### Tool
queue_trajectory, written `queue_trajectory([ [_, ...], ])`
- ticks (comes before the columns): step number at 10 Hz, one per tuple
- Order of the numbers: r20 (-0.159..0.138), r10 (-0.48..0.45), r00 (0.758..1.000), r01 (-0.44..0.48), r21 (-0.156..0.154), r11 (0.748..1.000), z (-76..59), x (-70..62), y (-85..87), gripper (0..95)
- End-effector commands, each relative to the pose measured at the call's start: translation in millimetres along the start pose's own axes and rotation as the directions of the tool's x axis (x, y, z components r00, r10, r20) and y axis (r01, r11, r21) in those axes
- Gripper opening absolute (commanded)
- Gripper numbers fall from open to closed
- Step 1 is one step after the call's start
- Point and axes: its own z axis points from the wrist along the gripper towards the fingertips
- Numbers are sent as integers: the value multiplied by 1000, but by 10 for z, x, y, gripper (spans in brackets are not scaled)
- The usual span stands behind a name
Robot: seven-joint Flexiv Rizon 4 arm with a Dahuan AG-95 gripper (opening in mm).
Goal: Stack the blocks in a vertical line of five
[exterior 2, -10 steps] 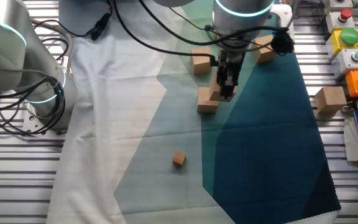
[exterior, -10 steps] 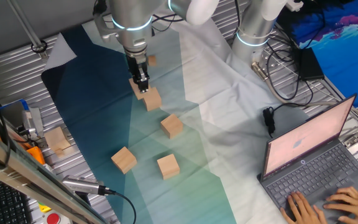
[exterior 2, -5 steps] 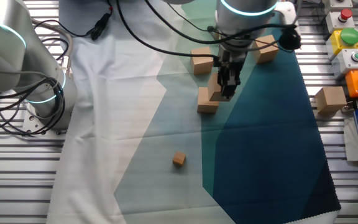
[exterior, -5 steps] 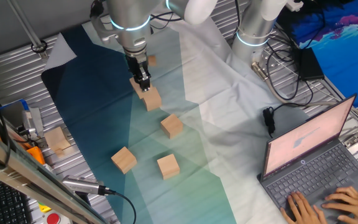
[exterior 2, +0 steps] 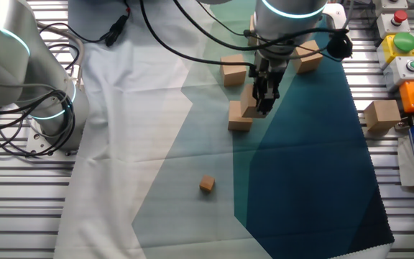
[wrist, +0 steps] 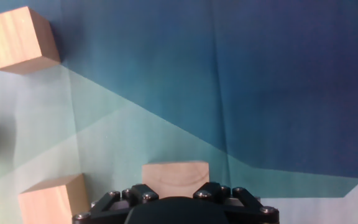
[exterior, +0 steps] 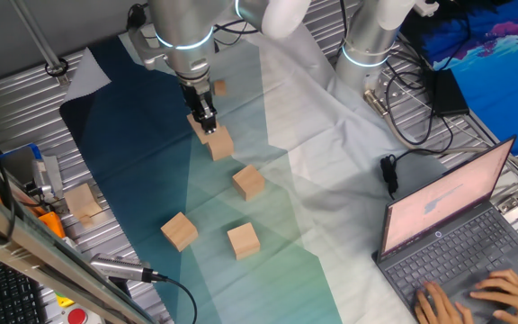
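Five tan wooden blocks and a small one sit on a blue-and-green cloth (exterior: 133, 135) draped over the slatted metal surface (exterior 2: 192, 230). One block (exterior: 197, 125) is pinched in the robot's hand (exterior: 207, 126), just beside and above a second block (exterior: 219, 143); three more (exterior: 249, 182), (exterior: 179, 230), (exterior: 243, 240) lie scattered apart toward the near edge. White fabric (exterior 2: 135, 108) covers part of the rest of the surface, next to where a second robot base (exterior: 367, 45) stands. Beside it, a person's hands (exterior: 479, 295) rest on a laptop (exterior: 448, 225).
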Motion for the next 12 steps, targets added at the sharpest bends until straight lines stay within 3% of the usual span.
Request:
queue_trajectory([
  [1,-24,33,999,-33,-15,999,0,10,1,0],
  [5,-56,12,998,-13,-14,1000,0,10,1,0],
  [9,-56,-1,998,0,-9,1000,-5,15,2,0],
  [11,-23,9,1000,-9,-9,1000,-8,96,6,0],
  [12,9,34,999,-34,-11,999,0,153,9,0],
])
